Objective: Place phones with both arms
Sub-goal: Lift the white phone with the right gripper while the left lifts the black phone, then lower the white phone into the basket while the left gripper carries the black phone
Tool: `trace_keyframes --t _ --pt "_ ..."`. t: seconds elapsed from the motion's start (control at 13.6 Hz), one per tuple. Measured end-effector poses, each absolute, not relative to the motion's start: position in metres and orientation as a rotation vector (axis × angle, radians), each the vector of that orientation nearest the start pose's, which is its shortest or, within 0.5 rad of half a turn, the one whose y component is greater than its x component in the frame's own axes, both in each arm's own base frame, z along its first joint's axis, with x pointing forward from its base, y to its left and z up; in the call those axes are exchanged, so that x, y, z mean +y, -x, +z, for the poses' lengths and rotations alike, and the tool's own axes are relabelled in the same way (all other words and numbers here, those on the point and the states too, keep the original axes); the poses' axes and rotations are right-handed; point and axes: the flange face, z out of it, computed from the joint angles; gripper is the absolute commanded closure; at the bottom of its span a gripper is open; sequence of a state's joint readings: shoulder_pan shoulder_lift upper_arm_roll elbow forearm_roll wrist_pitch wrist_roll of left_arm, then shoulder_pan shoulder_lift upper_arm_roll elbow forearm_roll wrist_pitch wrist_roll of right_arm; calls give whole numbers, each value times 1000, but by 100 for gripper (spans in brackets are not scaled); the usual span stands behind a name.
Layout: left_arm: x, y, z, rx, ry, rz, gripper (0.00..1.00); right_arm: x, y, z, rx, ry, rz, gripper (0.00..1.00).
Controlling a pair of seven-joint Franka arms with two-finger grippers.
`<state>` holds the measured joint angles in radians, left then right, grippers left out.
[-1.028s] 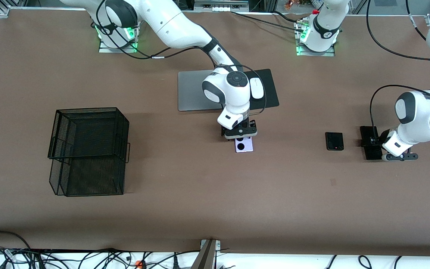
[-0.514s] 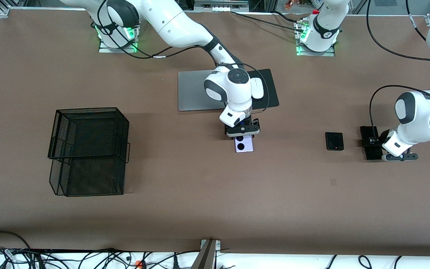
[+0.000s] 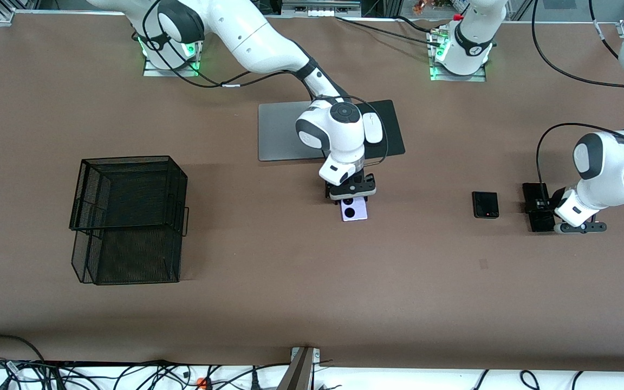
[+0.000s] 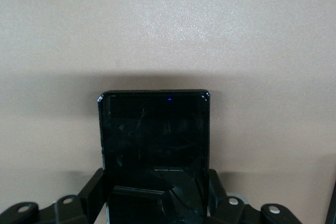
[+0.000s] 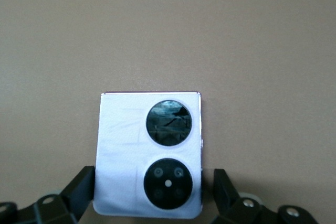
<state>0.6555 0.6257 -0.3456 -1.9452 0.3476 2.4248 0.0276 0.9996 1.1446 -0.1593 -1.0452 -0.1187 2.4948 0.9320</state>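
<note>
A brown desk (image 3: 290, 303) carries everything; cables trail along its camera-side edge. A black wire basket (image 3: 128, 219) stands toward the right arm's end, and a silver laptop (image 3: 279, 132) with a white mouse (image 3: 374, 130) lies near the bases.

Compared with a second ago, the right tool (image 3: 351, 197) has dropped closer over the white-lavender phone (image 3: 354, 208) and shifted slightly; the left tool (image 3: 577, 227) has not moved from its spot.

The right wrist view shows what the front view hides: that tool's fingers (image 5: 79, 190) stand just beside the phone's edges, whether touching I cannot tell. The left wrist view shows the left tool clamped on the long black slab (image 4: 155, 140), lying on the desk. The small black phone (image 3: 485, 205) lies between the two tools, nearer the left one.
</note>
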Motion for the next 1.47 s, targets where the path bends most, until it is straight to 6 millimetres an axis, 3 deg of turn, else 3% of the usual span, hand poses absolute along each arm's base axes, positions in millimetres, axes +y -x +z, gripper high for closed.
trace_keyframes --t 0.22,0.29,0.59,0.73,0.95,1.17,1.32,1.47 --pt "189 -576 164 -92 3140 140 74 628 -496 164 -164 2981 -559 90" --pt "189 -576 164 -92 3140 140 74 628 -497 164 -164 2981 -560 100" --pt "189 -576 164 -92 3140 140 74 623 -502 167 -164 3017 -555 100" --pt "189 -576 164 -92 3140 139 74 619 -509 179 -184 3060 -541 100" --pt "185 -581 168 -81 3143 118 73 606 -531 240 -173 3118 -513 100" --pt "176 -594 193 -51 3134 103 73 572 -558 333 -132 3132 -414 100" --pt "155 -611 232 -1 3124 185 74 527 -578 404 -143 3145 -326 100" --pt "126 -632 280 12 3110 252 73 464 -600 449 -169 3189 -240 100"
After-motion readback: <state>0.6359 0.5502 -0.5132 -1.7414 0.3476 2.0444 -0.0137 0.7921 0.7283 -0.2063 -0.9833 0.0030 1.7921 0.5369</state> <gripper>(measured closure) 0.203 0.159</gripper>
